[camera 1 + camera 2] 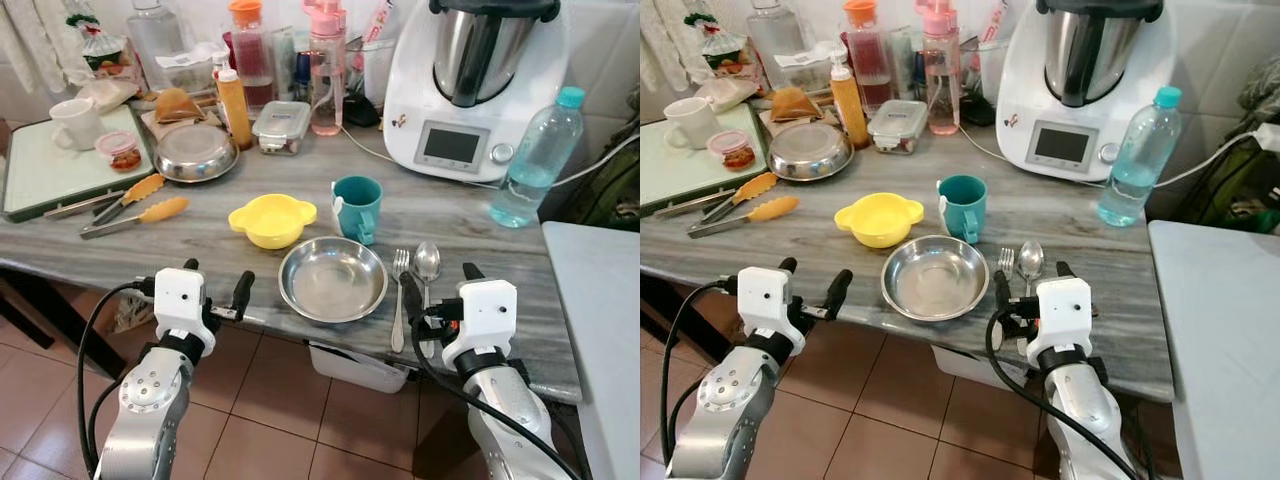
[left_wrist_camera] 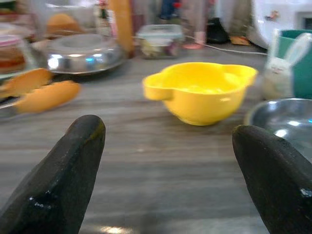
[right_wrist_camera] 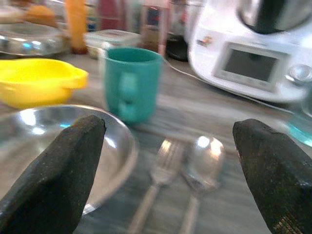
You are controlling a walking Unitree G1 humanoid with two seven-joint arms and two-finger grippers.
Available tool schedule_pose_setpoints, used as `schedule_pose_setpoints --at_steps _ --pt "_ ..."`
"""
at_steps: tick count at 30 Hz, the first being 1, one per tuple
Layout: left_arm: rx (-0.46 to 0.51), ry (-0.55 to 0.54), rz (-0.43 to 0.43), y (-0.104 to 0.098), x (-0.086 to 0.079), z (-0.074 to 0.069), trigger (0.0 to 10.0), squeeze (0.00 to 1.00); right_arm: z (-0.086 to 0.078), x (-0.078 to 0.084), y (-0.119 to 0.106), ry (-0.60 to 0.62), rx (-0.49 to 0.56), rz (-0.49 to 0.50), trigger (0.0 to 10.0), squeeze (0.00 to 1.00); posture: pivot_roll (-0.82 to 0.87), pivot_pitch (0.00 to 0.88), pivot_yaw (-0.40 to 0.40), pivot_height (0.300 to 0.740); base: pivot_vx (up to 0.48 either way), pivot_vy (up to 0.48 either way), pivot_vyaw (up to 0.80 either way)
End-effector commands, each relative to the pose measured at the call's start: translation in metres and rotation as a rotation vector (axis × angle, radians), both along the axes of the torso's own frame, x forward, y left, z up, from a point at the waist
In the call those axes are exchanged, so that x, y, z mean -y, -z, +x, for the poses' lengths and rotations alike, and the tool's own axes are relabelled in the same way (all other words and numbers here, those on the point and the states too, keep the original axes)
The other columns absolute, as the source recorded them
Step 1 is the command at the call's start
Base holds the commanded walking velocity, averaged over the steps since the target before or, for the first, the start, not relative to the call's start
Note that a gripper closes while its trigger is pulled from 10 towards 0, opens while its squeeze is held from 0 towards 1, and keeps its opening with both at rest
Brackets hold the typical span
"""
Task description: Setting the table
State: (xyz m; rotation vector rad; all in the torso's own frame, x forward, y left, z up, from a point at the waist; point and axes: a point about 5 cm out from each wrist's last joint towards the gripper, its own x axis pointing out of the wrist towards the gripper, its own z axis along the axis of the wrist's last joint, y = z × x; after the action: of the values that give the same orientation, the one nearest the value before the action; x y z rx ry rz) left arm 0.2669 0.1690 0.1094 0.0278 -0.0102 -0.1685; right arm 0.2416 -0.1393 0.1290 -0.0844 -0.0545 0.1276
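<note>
A steel plate [image 1: 332,278] lies near the front edge of the grey counter [image 1: 150,250]. Behind it stand a yellow bowl [image 1: 271,219] and a teal mug [image 1: 357,207]. A fork [image 1: 399,298] and a spoon [image 1: 427,268] lie side by side just right of the plate. My left gripper [image 1: 217,275] hovers open at the counter's edge, left of the plate, with the yellow bowl [image 2: 200,92] ahead of it. Over the cutlery's handles my right gripper [image 1: 440,280] is open and holds nothing, facing the mug [image 3: 131,83], fork [image 3: 161,180] and spoon [image 3: 202,163].
Orange-tipped tongs [image 1: 135,210] and a lidded steel bowl [image 1: 195,150] sit at the left. A tray [image 1: 40,175] holds a white cup [image 1: 75,122]. Bottles, a white kitchen machine [image 1: 470,85] and a water bottle [image 1: 535,160] line the back. A white surface [image 1: 600,320] adjoins on the right.
</note>
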Motion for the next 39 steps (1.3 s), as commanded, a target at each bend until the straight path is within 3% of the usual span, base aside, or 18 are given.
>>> schedule_pose_setpoints --at_steps 1,10,29,39 --pt "0.000 -0.017 0.011 0.000 -0.004 0.002 10.0 0.00 0.002 -0.004 -0.002 -0.010 0.005 0.000 10.0 0.32 -0.05 0.011 0.038 0.740 0.000 0.000 0.80" --pt "0.033 -0.099 0.093 -0.004 -0.013 0.004 10.0 0.00 0.002 -0.006 -0.002 -0.018 0.008 -0.009 10.0 0.32 -0.05 0.013 0.043 0.740 0.000 0.000 0.80" --pt "0.069 -0.184 0.132 -0.007 -0.020 0.007 10.0 0.00 0.006 -0.007 -0.003 -0.030 0.019 -0.018 10.0 0.32 -0.04 0.000 0.042 0.740 0.000 0.000 0.80" --pt "0.081 -0.218 0.149 -0.006 -0.015 0.009 10.0 0.00 0.008 -0.004 -0.006 -0.035 0.031 -0.033 10.0 0.32 -0.06 0.000 0.027 0.740 0.000 0.000 0.80"
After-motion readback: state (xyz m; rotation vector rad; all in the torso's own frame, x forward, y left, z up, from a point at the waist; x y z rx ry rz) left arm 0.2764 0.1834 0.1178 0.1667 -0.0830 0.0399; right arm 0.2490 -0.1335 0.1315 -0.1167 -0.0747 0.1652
